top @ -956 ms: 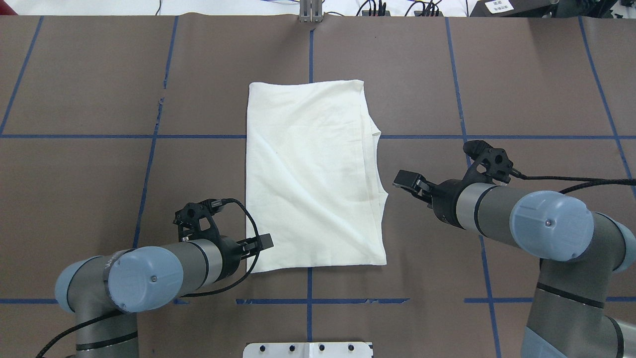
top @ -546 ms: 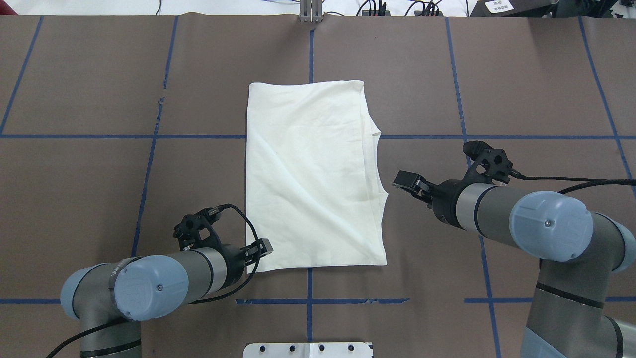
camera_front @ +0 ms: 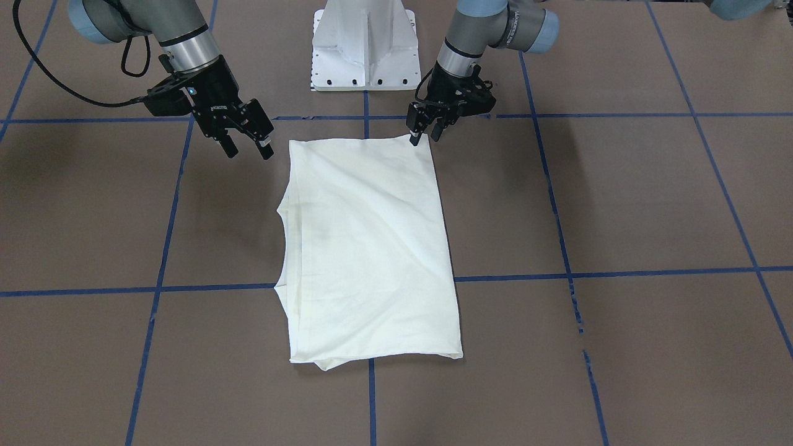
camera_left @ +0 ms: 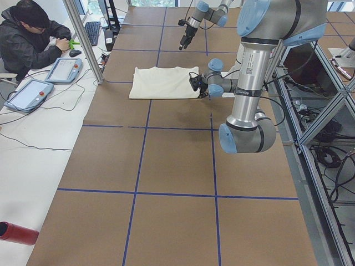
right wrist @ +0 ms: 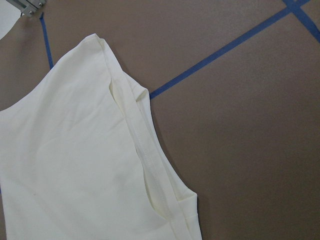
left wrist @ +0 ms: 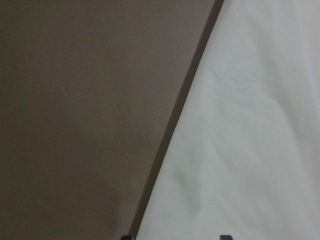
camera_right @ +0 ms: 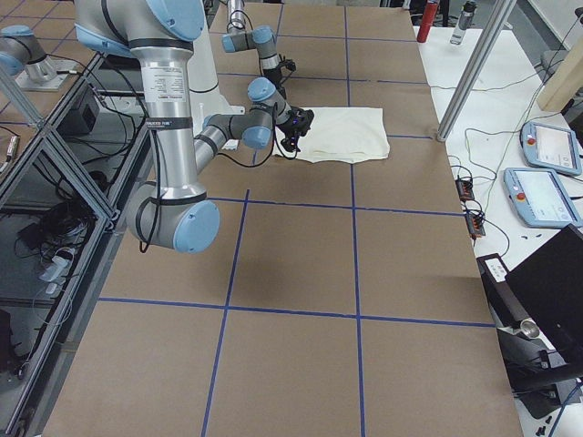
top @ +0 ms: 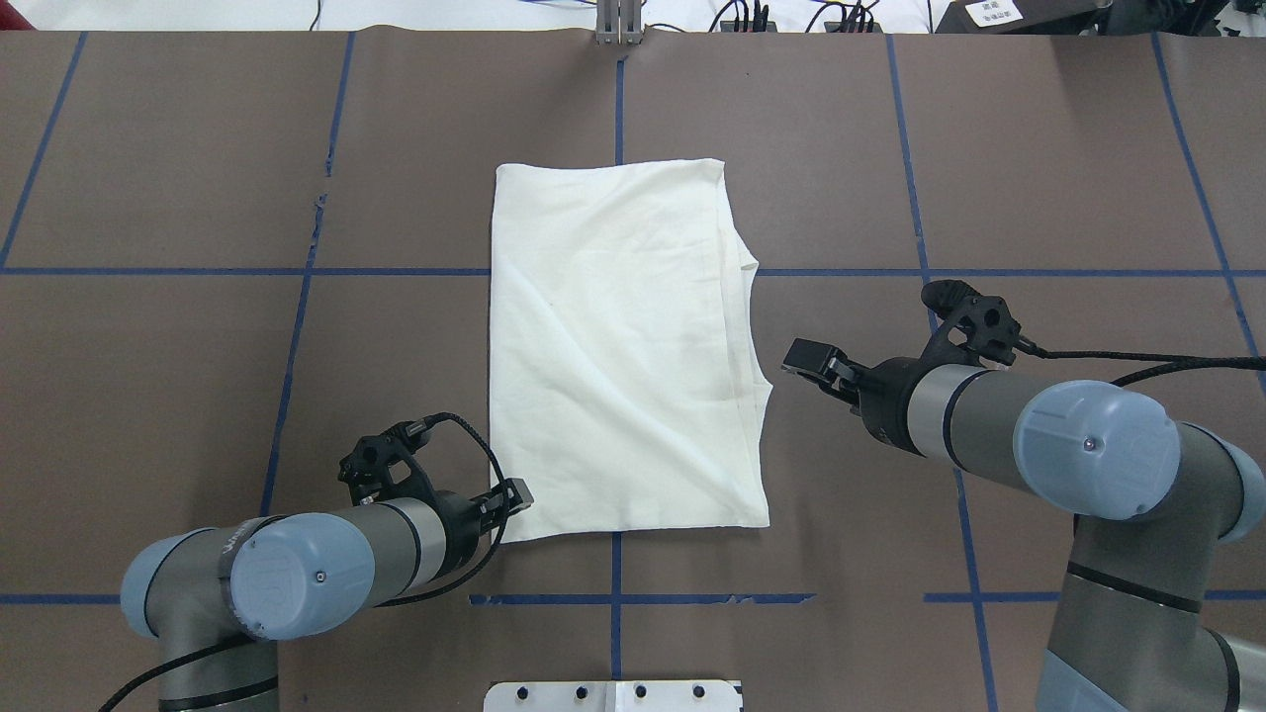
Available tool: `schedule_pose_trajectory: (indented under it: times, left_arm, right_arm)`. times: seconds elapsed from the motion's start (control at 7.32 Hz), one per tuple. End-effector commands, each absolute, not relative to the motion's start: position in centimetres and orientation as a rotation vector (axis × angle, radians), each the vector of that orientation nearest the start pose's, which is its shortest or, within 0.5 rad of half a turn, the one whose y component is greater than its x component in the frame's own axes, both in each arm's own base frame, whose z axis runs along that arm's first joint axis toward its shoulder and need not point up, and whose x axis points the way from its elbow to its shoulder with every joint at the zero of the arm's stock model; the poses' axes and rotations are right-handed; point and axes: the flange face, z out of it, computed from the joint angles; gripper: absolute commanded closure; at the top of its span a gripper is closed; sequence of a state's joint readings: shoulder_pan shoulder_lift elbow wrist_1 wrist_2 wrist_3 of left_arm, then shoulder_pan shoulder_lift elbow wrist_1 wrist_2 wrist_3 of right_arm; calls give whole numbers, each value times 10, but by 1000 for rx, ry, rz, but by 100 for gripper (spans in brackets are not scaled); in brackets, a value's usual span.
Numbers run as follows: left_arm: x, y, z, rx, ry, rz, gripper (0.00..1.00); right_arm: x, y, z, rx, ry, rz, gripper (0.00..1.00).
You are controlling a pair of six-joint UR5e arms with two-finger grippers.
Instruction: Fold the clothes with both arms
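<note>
The folded cream shirt (top: pixel 623 346) lies plain side up at the middle of the brown bench (top: pixel 178 376). The left gripper (camera_front: pixel 424 137) sits at the shirt's near left corner, fingers parted, gripping nothing. The right gripper (camera_front: pixel 249 152) hangs just right of the shirt, fingers wide apart and empty. Writing on the white label (top: pixel 992 12) at the far right is too small to read.
</note>
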State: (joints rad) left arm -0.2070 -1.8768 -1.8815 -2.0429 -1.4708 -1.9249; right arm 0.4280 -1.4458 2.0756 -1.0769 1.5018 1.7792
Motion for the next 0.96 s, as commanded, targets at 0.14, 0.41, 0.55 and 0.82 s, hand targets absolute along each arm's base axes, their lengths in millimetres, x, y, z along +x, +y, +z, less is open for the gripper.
schedule_pose_trajectory:
  times: [0.14,0.41,0.55,0.82]
  left_arm:
    - [546,-258,304,9,1094,-553,34]
    - [552,-251,303,2,1093,-540,34]
    - [552,-251,303,4,1094,-538,34]
    - [554,-245,301,-2,1096,-529,34]
  right_arm:
    - [-399,-336,307,187,-1127,606,1]
    - [-399,-336,308,188,-1126,608,1]
    - [-399,-337,309,197,-1123,612,1]
    - [-399,-338,311,201,-1121,617,1]
